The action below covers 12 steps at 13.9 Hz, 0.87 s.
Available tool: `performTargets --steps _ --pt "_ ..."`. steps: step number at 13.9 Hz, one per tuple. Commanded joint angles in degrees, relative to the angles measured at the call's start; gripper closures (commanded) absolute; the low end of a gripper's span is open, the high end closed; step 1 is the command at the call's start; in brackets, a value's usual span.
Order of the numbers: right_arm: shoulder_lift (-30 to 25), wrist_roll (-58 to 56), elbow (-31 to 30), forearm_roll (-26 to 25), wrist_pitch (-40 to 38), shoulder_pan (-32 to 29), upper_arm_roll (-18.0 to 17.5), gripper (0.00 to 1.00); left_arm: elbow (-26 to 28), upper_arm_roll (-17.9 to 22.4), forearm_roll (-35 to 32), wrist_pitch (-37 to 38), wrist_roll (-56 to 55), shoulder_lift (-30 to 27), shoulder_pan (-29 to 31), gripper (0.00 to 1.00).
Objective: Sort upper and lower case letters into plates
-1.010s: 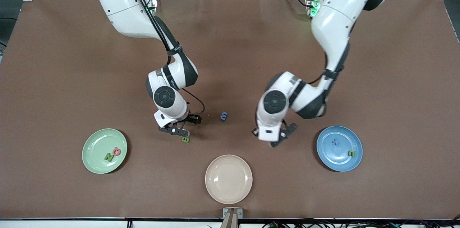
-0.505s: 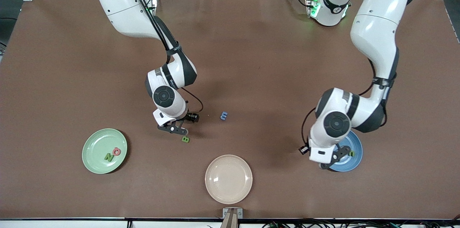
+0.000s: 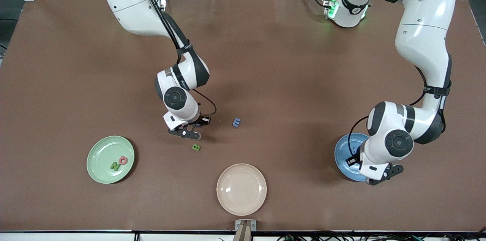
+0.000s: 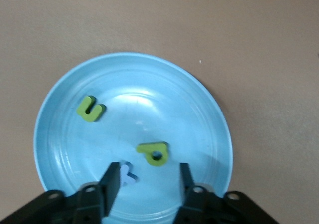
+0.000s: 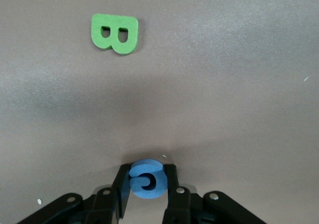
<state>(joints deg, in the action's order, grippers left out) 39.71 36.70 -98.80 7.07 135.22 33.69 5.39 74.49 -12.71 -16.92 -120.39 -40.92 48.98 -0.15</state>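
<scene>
My right gripper (image 3: 186,133) (image 5: 146,180) is shut on the blue G (image 5: 146,179), low over the table between the two arms. The green B (image 3: 196,147) (image 5: 114,33) lies just nearer the front camera, and the blue m (image 3: 236,122) lies toward the left arm's end. The pale green plate (image 3: 100,157) holds the green N (image 3: 114,165) and red Q (image 3: 123,160). My left gripper (image 3: 381,175) (image 4: 149,176) hangs open over the blue plate (image 3: 343,153) (image 4: 189,114). In that plate lie the green p (image 4: 154,153), another green piece (image 4: 90,108) and the blue k (image 4: 127,174).
A cream-beige plate (image 3: 241,189) sits near the table's front edge, between the two coloured plates. The left arm's body covers much of the blue plate in the front view. Brown cloth covers the whole table.
The left arm swung from the table's middle to over the blue plate and opened; a second green piece now lies there. The right gripper closed on the blue G.
</scene>
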Motion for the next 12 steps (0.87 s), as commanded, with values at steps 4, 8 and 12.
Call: performTargets --steps 4,8,12 --pt "-2.9 -8.3 5.2 -4.9 -11.2 -1.7 4.7 0.97 0.3 -6.3 -0.3 4.6 -9.7 -3.0 -6.7 0.02" --pt "-2.5 -29.4 8.4 -7.9 -13.6 -10.4 7.3 0.96 -0.2 -7.2 -3.5 2.5 -11.3 -2.1 -16.8 0.04" --pt "-0.3 -47.3 9.7 -11.3 -6.0 -19.8 7.2 0.94 -0.1 -7.3 -5.8 -6.0 -4.5 0.1 -20.0 0.03"
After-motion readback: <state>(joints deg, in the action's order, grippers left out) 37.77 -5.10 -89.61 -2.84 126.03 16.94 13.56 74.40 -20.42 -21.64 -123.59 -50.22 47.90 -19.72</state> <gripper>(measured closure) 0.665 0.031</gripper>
